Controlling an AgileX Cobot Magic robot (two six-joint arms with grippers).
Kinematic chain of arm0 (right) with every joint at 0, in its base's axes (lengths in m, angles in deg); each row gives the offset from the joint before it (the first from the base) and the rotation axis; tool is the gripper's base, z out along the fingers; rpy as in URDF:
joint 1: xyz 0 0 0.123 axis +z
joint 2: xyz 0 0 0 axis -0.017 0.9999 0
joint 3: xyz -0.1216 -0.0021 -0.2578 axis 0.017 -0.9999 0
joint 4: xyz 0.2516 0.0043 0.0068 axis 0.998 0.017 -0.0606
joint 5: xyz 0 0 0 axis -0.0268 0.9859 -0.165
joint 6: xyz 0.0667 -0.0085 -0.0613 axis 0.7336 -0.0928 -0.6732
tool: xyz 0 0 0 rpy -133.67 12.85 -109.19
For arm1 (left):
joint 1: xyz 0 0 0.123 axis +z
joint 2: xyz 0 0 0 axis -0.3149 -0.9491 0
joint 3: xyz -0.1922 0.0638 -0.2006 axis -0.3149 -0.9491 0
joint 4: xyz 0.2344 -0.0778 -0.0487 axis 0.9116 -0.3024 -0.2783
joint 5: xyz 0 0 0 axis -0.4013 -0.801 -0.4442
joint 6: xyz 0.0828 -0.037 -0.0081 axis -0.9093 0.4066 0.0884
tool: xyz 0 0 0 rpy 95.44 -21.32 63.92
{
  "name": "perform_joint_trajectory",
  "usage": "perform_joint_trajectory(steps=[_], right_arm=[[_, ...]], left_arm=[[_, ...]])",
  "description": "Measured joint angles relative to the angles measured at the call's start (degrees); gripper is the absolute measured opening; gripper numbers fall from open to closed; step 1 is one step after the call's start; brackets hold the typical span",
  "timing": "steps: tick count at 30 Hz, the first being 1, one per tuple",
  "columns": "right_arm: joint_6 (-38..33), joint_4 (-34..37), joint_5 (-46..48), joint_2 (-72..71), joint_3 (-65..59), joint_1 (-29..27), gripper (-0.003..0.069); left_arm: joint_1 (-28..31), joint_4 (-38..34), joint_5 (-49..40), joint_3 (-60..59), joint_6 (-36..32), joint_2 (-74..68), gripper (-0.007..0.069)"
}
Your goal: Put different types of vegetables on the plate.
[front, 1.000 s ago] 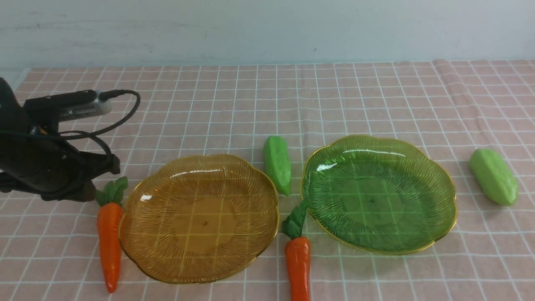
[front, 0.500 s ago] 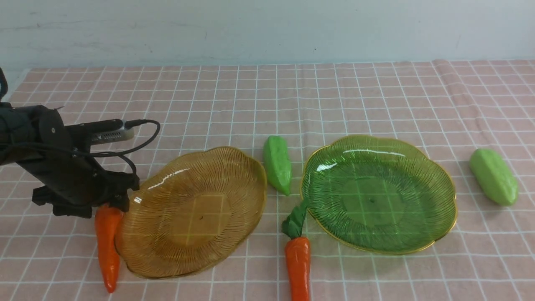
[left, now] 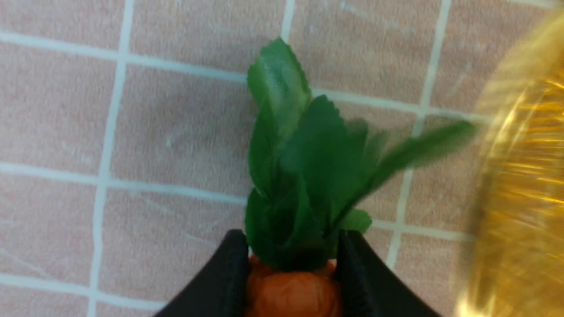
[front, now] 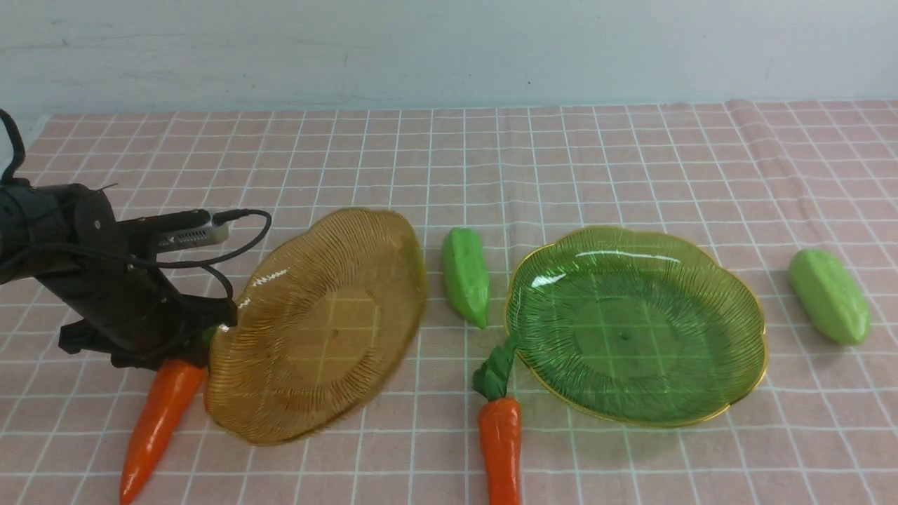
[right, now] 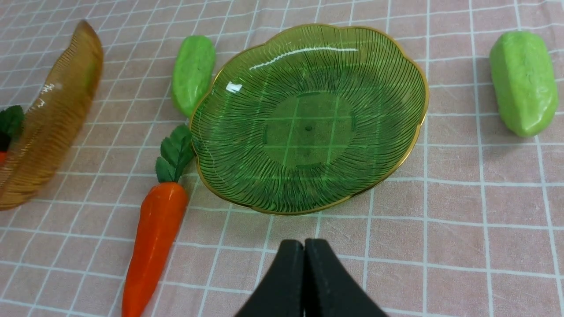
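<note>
My left gripper [front: 198, 341] is shut on the leafy end of the left carrot [front: 156, 423], which hangs tilted with its tip toward the table's front. In the left wrist view the fingers [left: 229, 281] clamp the orange top [left: 293, 295] under the green leaves [left: 299, 176]. The amber plate [front: 316, 330] beside it is tipped up steeply and blurred. The second carrot [front: 499, 442] lies before the green plate [front: 635, 326]. One gourd [front: 465, 275] lies between the plates, the other [front: 828, 294] at the right. My right gripper [right: 304, 243] is shut and empty, near the green plate [right: 308, 119].
A pink checked cloth [front: 561, 161] covers the table up to a pale wall. The right wrist view also shows the amber plate [right: 53, 119] on edge, the second carrot [right: 154, 242] and both gourds [right: 193, 72] [right: 522, 83]. A black cable [front: 238, 242] loops off my left wrist.
My left gripper came down, shut on the left carrot's top and swung it to a slant. The amber plate went from lying flat to tipped up on one side.
</note>
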State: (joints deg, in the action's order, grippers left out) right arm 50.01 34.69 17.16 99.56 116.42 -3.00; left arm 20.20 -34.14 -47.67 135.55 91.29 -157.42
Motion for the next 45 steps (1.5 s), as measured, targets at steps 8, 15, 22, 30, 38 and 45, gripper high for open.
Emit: perform_joint_trajectory(steps=[8, 15, 22, 30, 38, 45], right_arm=[[-0.06, 0.0, 0.0, 0.0, 0.0, 0.0, -0.0015], [-0.08, 0.3, -0.11, 0.04, 0.0, 0.0, -0.0015], [-9.17, 8.62, 0.15, 7.92, 0.63, 0.0, -0.0015], [-1.38, -6.54, -0.16, 27.48, 15.66, 0.0, -0.0012], [12.71, -24.05, -0.38, 48.35, 30.33, -0.29, 0.0042], [12.91, -22.37, -0.81, 60.05, 36.46, -4.58, 0.024]], left_arm=[[0.0, 0.0, -1.89, 0.04, -1.15, 3.72, 0.0197], [-0.86, -2.95, -3.19, 0.46, -1.82, 10.95, 0.0196], [-11.66, -13.75, 0.3, 1.57, -7.11, 15.31, 0.0194], [-14.1, -16.75, 0.75, 9.55, -7.43, 8.51, 0.0256], [-14.1, -13.77, -4.73, 13.17, -7.87, 6.21, 0.0472], [-14.68, -12.31, -19.28, 20.05, -10.15, 6.43, 0.0275]])
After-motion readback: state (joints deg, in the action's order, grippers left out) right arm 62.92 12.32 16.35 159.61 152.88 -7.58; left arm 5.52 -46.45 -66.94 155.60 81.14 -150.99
